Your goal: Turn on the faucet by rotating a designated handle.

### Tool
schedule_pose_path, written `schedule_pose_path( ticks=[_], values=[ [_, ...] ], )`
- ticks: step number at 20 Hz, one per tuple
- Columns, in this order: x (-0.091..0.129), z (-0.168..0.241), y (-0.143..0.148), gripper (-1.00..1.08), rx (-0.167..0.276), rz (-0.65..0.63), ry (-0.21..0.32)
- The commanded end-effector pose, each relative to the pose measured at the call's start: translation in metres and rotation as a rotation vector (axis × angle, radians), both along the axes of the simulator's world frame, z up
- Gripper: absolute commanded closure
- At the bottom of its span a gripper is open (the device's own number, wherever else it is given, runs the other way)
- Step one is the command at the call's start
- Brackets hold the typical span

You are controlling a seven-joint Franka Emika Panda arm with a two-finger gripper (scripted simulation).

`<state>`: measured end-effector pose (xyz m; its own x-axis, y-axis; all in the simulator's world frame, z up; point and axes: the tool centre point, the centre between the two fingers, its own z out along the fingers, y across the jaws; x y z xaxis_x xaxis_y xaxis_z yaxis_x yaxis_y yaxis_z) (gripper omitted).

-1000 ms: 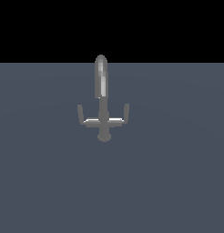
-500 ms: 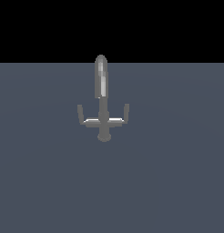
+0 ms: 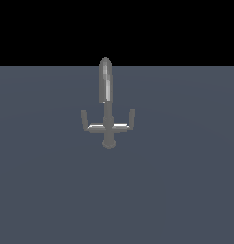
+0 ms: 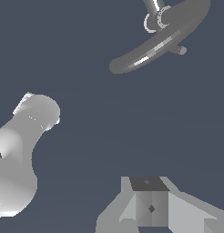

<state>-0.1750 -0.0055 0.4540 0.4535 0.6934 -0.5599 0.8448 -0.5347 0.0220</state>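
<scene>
The faucet [image 3: 107, 119] stands alone on a flat slate-grey floor [image 3: 185, 190], a little above the middle of the exterior view. Its tall round-tipped spout [image 3: 105, 81] rises toward twelve o'clock from a thin stem, and its round base [image 3: 108, 141] sits at six o'clock of the crossbar. The handle [image 3: 85, 123] is the crossbar's nine o'clock half in that view: a thin horizontal arm ending in a short upright peg. A matching peg [image 3: 131, 119] stands at the three o'clock end. Nothing touches either peg, and no arm shows in the exterior view.

In the wrist view the faucet [image 4: 161, 36] is seen from above, its curved spout sweeping across the floor, well apart from the gripper [image 4: 150, 207]. Only pale blocky parts of the gripper show at the picture's edge. Its fingertips are in view, close together, and I see nothing held between them. A rounded white arm link [image 4: 20, 150] shows beside it.
</scene>
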Motion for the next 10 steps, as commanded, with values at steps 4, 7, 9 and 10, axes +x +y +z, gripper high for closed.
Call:
schedule_pose_path(
  ticks=[4, 7, 9, 10],
  values=[
    [0.018, -0.011, 0.001, 1.08, -0.038, 0.150, 0.130],
    [0.028, -0.018, 0.001, 1.08, -0.056, 0.228, 0.204],
    [0.035, -0.022, 0.002, 1.08, -0.066, 0.279, 0.253],
    [0.038, -0.025, 0.003, 1.08, -0.072, 0.304, 0.279]
  ],
)
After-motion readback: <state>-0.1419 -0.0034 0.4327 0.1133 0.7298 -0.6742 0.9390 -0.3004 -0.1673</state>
